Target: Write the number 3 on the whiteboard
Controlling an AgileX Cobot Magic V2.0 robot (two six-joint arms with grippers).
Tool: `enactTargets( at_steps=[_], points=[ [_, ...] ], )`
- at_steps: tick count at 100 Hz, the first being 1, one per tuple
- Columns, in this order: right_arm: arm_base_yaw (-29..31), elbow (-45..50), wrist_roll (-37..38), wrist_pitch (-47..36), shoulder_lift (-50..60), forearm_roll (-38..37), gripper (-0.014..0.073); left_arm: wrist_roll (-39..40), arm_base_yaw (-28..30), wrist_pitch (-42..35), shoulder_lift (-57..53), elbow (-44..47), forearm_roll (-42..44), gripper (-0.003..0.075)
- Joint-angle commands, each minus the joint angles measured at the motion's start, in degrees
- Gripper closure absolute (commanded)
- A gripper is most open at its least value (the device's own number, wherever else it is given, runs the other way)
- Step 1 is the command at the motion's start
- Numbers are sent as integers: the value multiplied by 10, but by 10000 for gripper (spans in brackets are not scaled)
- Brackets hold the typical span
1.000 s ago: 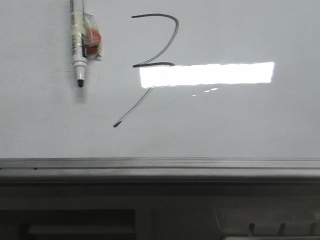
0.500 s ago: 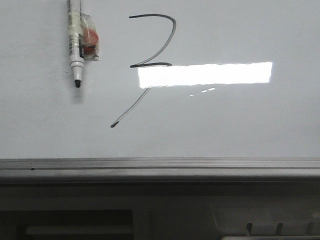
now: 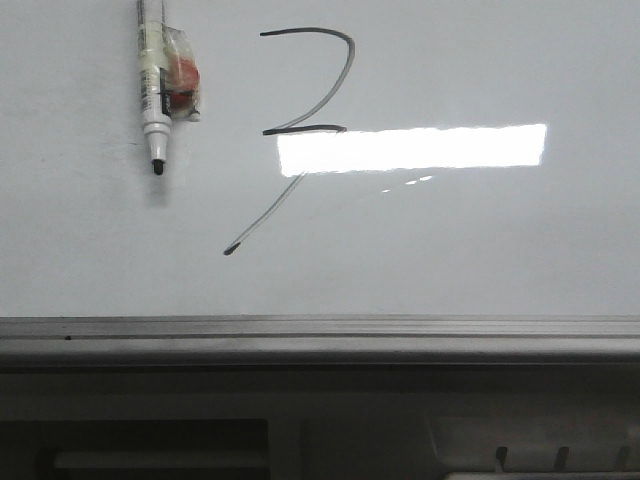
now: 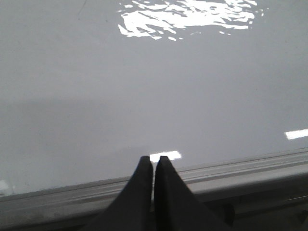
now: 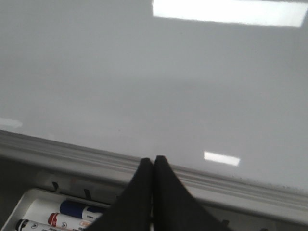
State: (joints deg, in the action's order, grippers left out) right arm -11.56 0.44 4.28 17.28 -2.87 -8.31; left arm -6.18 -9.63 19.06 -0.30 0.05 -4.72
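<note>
Showing on the whiteboard (image 3: 470, 250) in the front view: the number 3 (image 3: 318, 100), a thin black stroke sitting in the upper middle of the board. Running from a flat top bar, bending down through a right-hand curve to a short middle bar, then trailing off in a long diagonal tail toward the lower left and ending in a small dark dot. Looking more like a 7 than a 3. Touching, at the middle bar, the left end of a bright white rectangular reflection (image 3: 412, 148) that is lying across the glossy surface.

Hanging just left of the stroke: a white marker (image 3: 152, 95), upright, black tip pointing down and bare, well apart from the drawn line. Carrying a clear wrapped bundle with something red inside (image 3: 183, 80) against its right side. Nothing visibly holding the marker within the frame.

Running along the board's lower edge: a grey metal rail (image 3: 320, 340).

Appearing in the left wrist view: the left hand (image 4: 154, 161), dark fingers pressed together with only a hairline slit between them, gripping nothing, hovering over the board's rail.

Appearing in the right wrist view: the right hand (image 5: 153, 161), fingers likewise closed tip to tip and empty, poised above the rail. Lying beneath it: a white tray (image 5: 29, 207) holding spare markers (image 5: 72, 216), with blue, red and black caps showing.
</note>
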Motion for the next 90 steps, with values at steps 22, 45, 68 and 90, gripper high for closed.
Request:
enactTargets(
  at_steps=[22,45,68,90],
  points=[
    [8,18,0,8,44,-16,655,7,0,-30,-13,6,-3,741],
    [8,18,0,7,44,-18,655,7,0,-30,-13,6,-3,741],
    [8,18,0,7,44,-18,655,7,0,-30,-13,6,-3,741],
    [8,18,0,7,44,-18,655,7,0,-30,-13,6,-3,741]
  ],
)
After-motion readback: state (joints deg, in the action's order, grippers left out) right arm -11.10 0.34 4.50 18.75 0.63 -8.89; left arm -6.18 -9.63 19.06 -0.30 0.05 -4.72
